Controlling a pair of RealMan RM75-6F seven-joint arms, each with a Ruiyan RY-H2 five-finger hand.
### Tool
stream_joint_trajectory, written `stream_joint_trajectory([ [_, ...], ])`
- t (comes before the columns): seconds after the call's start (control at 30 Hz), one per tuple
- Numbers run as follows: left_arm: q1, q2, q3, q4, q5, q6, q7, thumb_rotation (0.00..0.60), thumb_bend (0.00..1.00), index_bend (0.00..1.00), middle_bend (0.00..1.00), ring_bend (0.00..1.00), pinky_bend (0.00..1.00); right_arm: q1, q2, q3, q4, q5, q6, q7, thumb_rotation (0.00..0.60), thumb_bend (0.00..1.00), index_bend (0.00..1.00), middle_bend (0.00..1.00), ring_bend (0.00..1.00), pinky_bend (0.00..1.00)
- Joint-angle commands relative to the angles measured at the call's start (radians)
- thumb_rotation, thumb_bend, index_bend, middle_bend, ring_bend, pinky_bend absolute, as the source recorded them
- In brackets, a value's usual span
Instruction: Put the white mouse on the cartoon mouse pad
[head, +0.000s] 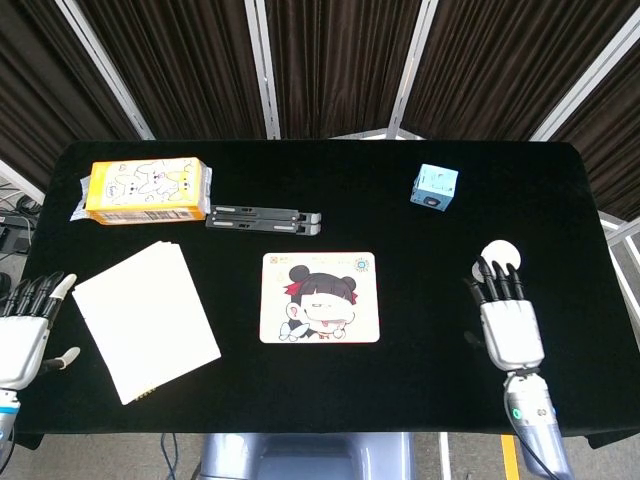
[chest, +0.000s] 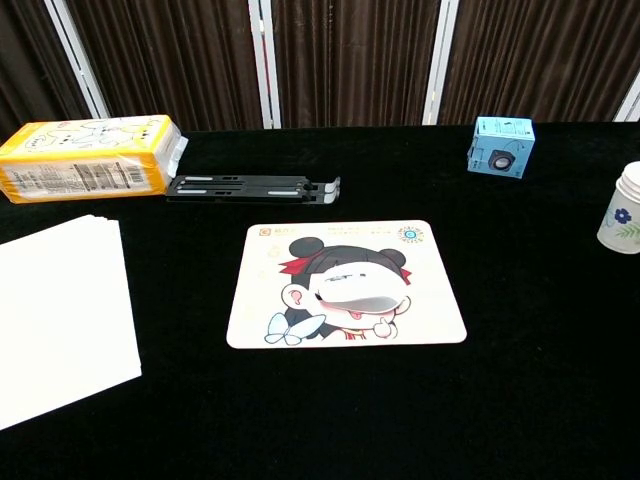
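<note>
Your black table (head: 560, 200) carries a white paper stack (head: 145, 320) at its left and the cartoon mouse pad (head: 320, 297) at its middle. Your right hand (head: 510, 325) hovers flat near the table's right edge, back up, fingers straight and slightly apart, holding nothing, fingertips just before the paper cup (head: 497, 252). Your left hand (head: 25, 335) hangs off the left edge, fingers extended, thumb out, empty. The white mouse (chest: 358, 293) seems to be the pale oval on the pad's middle, well apart from both hands.
</note>
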Motion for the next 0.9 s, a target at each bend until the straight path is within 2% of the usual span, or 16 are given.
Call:
stream_joint_trajectory([
  [0.03, -0.034, 0.014, -0.013, -0.036, -0.002, -0.041, 0.037, 0.600, 0.16, 0.00, 0.00, 0.00, 0.00, -0.037, 0.014, 0.000, 0.048, -0.022, 0.011, 0.075, 0.600, 0.07, 0.20, 0.00, 0.00, 0.00],
  [0.17, -0.091, 0.023, -0.046, -0.102, -0.038, -0.109, 0.097, 0.600, 0.16, 0.00, 0.00, 0.00, 0.00, -0.043, 0.016, 0.025, 0.055, -0.028, -0.005, 0.107, 0.600, 0.07, 0.20, 0.00, 0.00, 0.00],
  [0.43, -0.242, -0.017, -0.129, -0.172, -0.197, -0.267, 0.294, 0.600, 0.16, 0.00, 0.00, 0.00, 0.00, -0.056, 0.010, 0.055, 0.068, -0.071, -0.006, 0.115, 0.600, 0.07, 0.20, 0.00, 0.00, 0.00],
  [0.63, -0.355, -0.126, -0.175, -0.162, -0.356, -0.352, 0.410, 0.600, 0.16, 0.00, 0.00, 0.00, 0.00, -0.068, 0.006, 0.084, 0.062, -0.094, 0.005, 0.144, 0.600, 0.08, 0.20, 0.00, 0.00, 0.00],
  [0.9, -0.518, -0.333, -0.203, -0.056, -0.532, -0.398, 0.570, 0.600, 0.16, 0.00, 0.00, 0.00, 0.00, -0.081, 0.015, 0.112, 0.043, -0.121, 0.009, 0.158, 0.600, 0.08, 0.20, 0.00, 0.00, 0.00],
])
